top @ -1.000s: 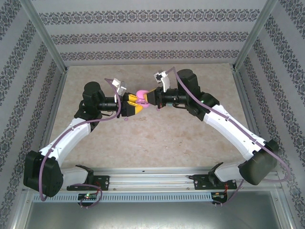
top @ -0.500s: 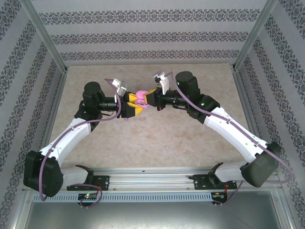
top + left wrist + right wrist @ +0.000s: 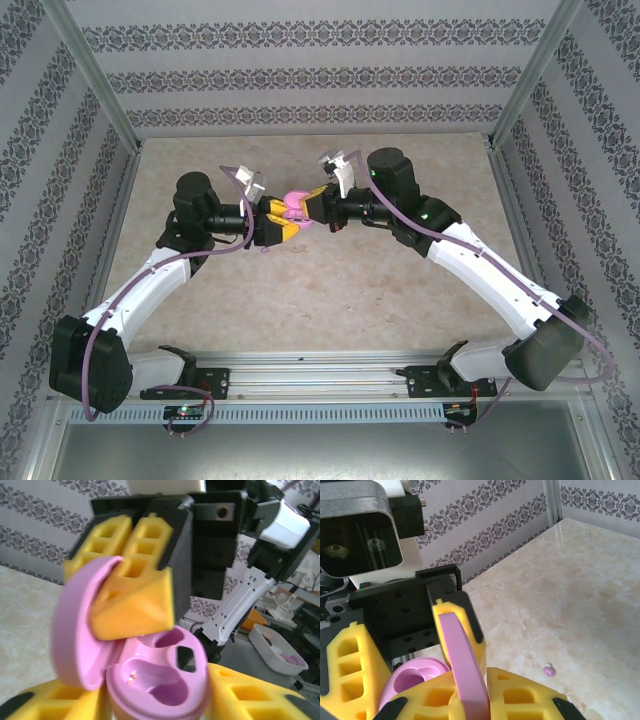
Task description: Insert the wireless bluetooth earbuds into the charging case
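A pink egg-shaped charging case (image 3: 296,203) hangs in the air between the two arms at mid-table. My left gripper (image 3: 155,702) is shut on the case's base (image 3: 160,680), whose two sockets are empty. The lid (image 3: 75,625) stands open, swung up to the left. My right gripper (image 3: 470,692) is shut on the lid's edge (image 3: 462,665), and its yellow fingers (image 3: 145,545) reach in from the right. One pink-purple earbud (image 3: 549,670) lies on the table below the grippers. The other earbuds, including the light blue ones, are out of view.
The marble-patterned tabletop (image 3: 330,290) is fenced by patterned walls (image 3: 320,80) and metal posts (image 3: 100,90). Both arms (image 3: 470,260) arch inward from the near rail (image 3: 320,375). A white tray (image 3: 280,652) sits off beyond the enclosure.
The right arm has shifted slightly toward the far side and left, with its gripper still on the lid. The left arm and the case base have stayed in place.
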